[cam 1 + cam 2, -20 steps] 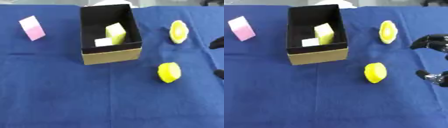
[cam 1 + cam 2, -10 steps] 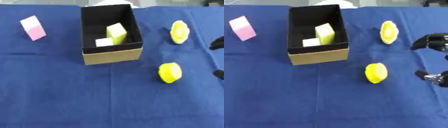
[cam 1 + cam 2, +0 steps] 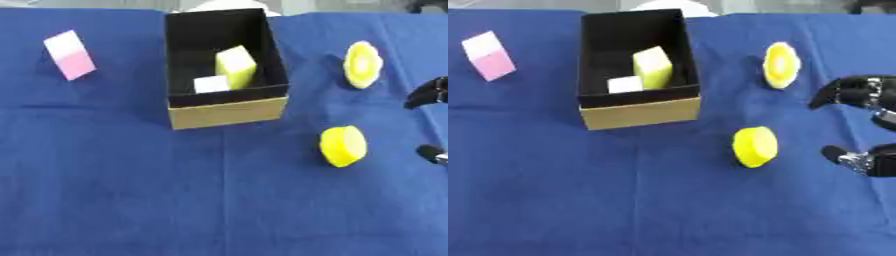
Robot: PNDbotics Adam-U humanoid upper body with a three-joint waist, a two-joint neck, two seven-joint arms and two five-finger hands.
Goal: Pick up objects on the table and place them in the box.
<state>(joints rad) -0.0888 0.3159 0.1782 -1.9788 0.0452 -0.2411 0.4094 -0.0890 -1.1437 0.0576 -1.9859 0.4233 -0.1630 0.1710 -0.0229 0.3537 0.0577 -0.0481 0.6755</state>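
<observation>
Yellow disc just left of seemingly empty right hand.

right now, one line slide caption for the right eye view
Robot hand open beside a yellow disc on blue cloth; box holds two blocks.

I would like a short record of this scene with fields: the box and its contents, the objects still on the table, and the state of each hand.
box: open cardboard box, black inside, on the blue table
in box: yellow block; small white block
on table: pink block left of box; yellow flower-shaped piece right of box; yellow round piece nearer
right hand: at right edge, beside the round piece, fingers spread, holds nothing
left hand: not in view
</observation>
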